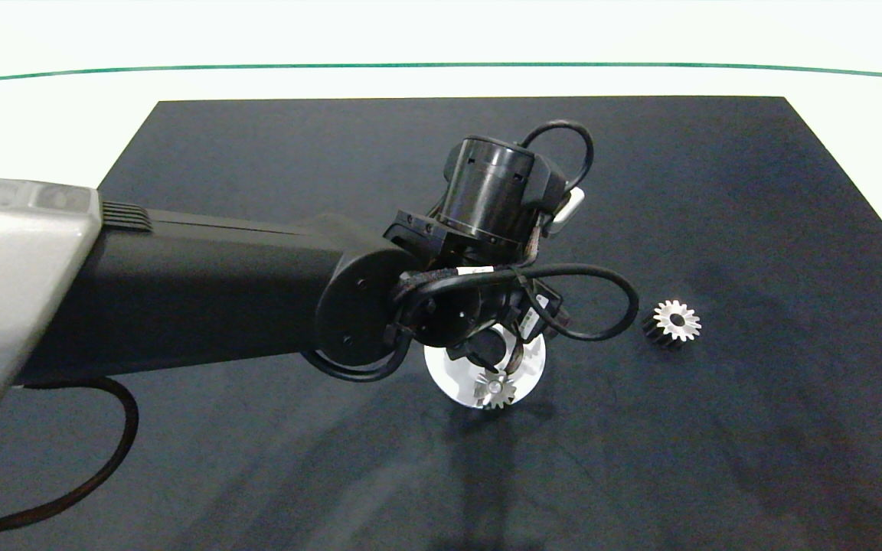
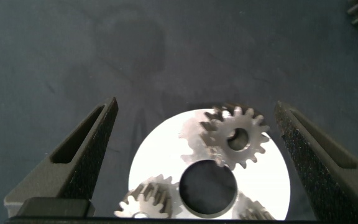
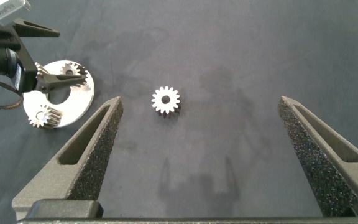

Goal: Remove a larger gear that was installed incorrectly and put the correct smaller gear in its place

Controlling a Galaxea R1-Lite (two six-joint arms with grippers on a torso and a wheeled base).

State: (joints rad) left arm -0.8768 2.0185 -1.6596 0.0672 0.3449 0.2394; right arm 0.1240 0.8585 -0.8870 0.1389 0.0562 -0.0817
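Observation:
My left gripper [image 2: 195, 104] hangs open over the round silver plate [image 2: 160, 155], one finger on each side of it. The smaller gear [image 2: 235, 137], blunt-toothed with a wide bore, lies on the plate beside its dark central hole, free of both fingers. In the head view the left wrist [image 1: 487, 229] hides that gear. The larger gear [image 1: 674, 321], star-toothed with dark sides, lies alone on the black mat to the right of the plate; it also shows under my open right gripper [image 3: 199, 106], which holds nothing, as the larger gear [image 3: 165, 99].
A star-toothed gear with a bright centre [image 1: 494, 390] sits on the plate's [image 1: 445, 375] near edge, and a third gear's teeth [image 2: 253, 213] peek in beside the hole. The black mat [image 1: 755, 191] covers the white table. The right arm is outside the head view.

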